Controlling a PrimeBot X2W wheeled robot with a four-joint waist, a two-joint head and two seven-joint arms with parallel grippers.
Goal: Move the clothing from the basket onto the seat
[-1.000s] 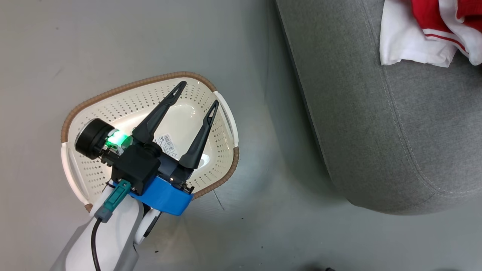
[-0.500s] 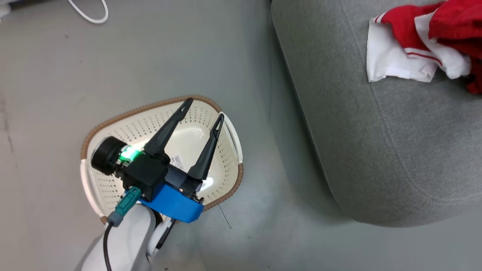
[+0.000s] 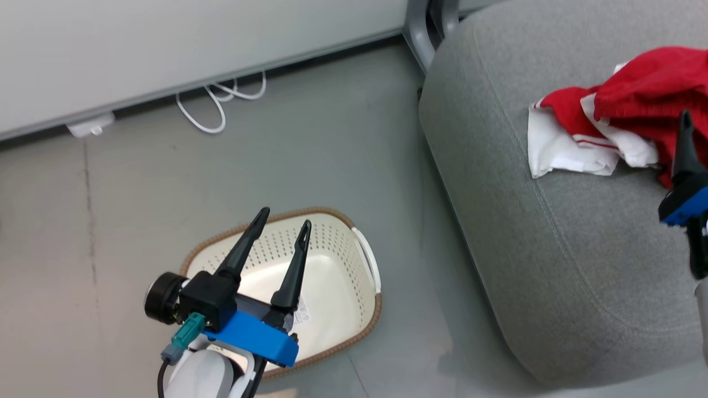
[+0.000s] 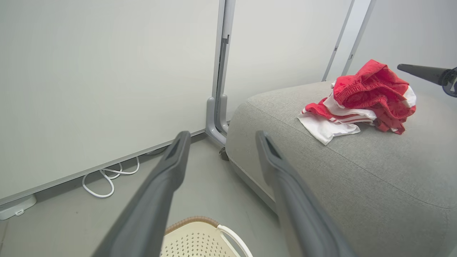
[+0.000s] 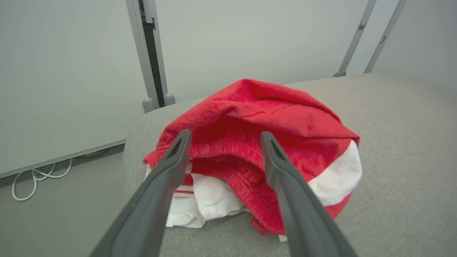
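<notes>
While left end effector, right end effector gape, two garments on one seat; one basket.

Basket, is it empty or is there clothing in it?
Empty: what shows inside the basket is bare white plastic and a sticker; the clothing lies heaped on the seat.

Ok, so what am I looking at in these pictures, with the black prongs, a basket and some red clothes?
It's a two-armed robot. One picture looks down from its head; the other two come from cameras on each wrist, looking along that arm's two dark prongs. The left tool hangs open over the white basket on the floor, which looks empty. The right tool is open, pointing at the red-and-white clothing, which lies bunched on the grey seat. Neither tool holds anything. A white cable lies by the wall.
</notes>
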